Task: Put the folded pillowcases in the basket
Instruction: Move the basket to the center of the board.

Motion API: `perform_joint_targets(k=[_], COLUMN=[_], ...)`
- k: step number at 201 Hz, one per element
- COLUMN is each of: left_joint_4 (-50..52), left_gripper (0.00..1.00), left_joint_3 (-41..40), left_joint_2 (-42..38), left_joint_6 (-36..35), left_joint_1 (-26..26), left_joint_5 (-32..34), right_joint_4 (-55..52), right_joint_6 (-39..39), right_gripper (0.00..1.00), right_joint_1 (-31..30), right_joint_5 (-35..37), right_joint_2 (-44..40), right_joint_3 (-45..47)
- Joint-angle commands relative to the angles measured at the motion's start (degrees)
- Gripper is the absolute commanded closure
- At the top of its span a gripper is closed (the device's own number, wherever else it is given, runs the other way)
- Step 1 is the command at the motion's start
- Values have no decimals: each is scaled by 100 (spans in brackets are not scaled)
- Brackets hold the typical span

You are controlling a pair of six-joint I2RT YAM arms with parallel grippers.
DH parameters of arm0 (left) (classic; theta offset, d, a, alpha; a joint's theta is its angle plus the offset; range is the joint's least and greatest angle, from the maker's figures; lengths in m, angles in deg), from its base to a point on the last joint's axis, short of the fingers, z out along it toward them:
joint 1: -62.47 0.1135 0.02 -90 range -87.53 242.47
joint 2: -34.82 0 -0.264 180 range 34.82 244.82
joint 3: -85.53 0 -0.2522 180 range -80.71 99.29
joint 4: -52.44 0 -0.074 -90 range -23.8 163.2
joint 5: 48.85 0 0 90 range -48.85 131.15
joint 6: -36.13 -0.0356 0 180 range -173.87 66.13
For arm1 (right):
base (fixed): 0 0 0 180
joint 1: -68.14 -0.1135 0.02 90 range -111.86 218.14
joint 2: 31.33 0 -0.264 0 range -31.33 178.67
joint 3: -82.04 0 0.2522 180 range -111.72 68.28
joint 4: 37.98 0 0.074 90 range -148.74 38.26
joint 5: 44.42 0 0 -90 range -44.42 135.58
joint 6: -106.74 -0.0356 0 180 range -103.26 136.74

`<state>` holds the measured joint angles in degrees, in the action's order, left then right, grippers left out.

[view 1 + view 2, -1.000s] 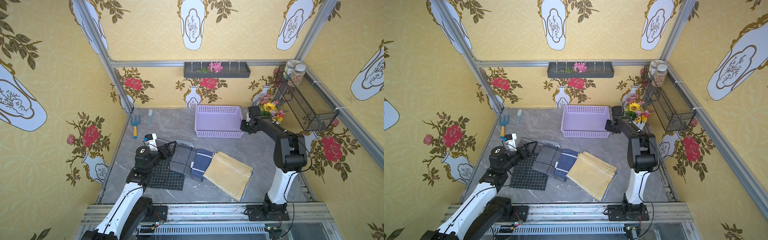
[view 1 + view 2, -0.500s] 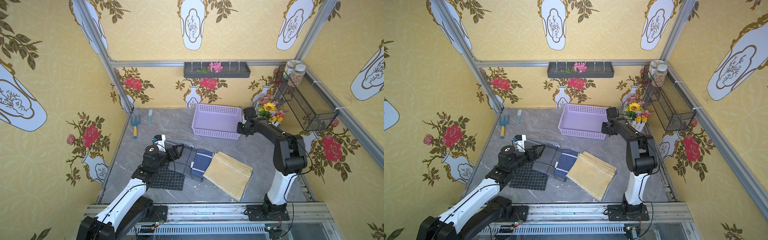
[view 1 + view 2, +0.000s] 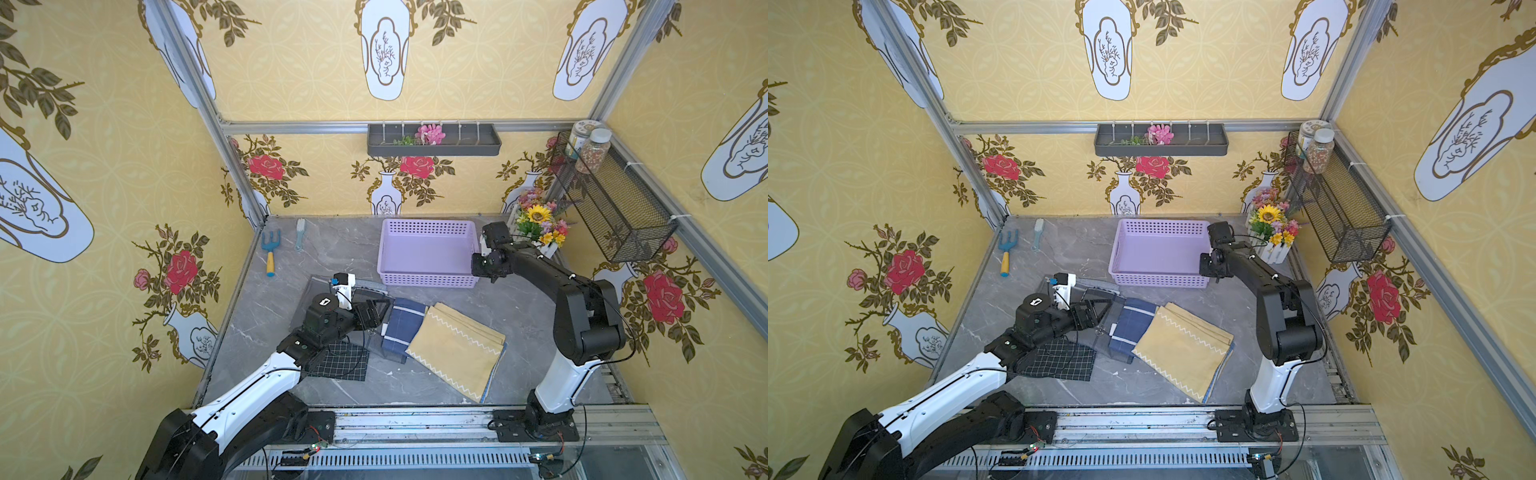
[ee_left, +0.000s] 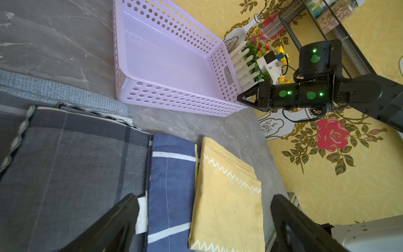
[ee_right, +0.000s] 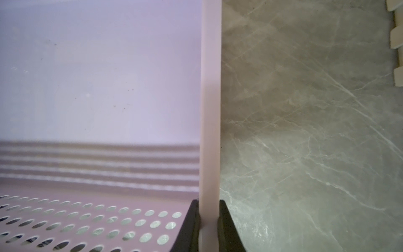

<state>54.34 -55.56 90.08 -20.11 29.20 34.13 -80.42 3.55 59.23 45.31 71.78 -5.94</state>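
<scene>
Pinching one basket (image 3: pixel 428 279) rim, right gripper (image 3: pixel 478 266), two jars (image 3: pixel 593 150)

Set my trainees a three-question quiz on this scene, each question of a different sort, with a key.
1. True or false: a cloth lies in the lilac basket.
2. The right claw is shut on: A the basket's rim; B the yellow cloth; C nothing.
3. Fill in: the left claw stands ____.
Key: 1 false; 2 A; 3 open.
</scene>
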Motion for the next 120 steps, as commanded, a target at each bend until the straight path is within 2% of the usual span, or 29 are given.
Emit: perform_joint_targets(k=[1,74,107,120], left_joint_4=[-146,-345,-352,-375], left_gripper=[0,2,6,8], left_joint_3=[123,845,1176,1249], left_joint_2=[200,1634,2331,2525], left_joint_6=[47,131,166,177], left_joint_1=[-303,-1310,-1575,-1619], left_joint_5=[196,456,441,408], right_joint_4=[-12,39,40,43], right_joint_6=[270,315,244,197], right_gripper=[89,87,77,66], right_joint_1=[27,191,224,233], right_joint_5=[-132,-264,-221,-196], right_joint_2=[-28,-292,-498,-576], right_joint_3=[59,389,599,665])
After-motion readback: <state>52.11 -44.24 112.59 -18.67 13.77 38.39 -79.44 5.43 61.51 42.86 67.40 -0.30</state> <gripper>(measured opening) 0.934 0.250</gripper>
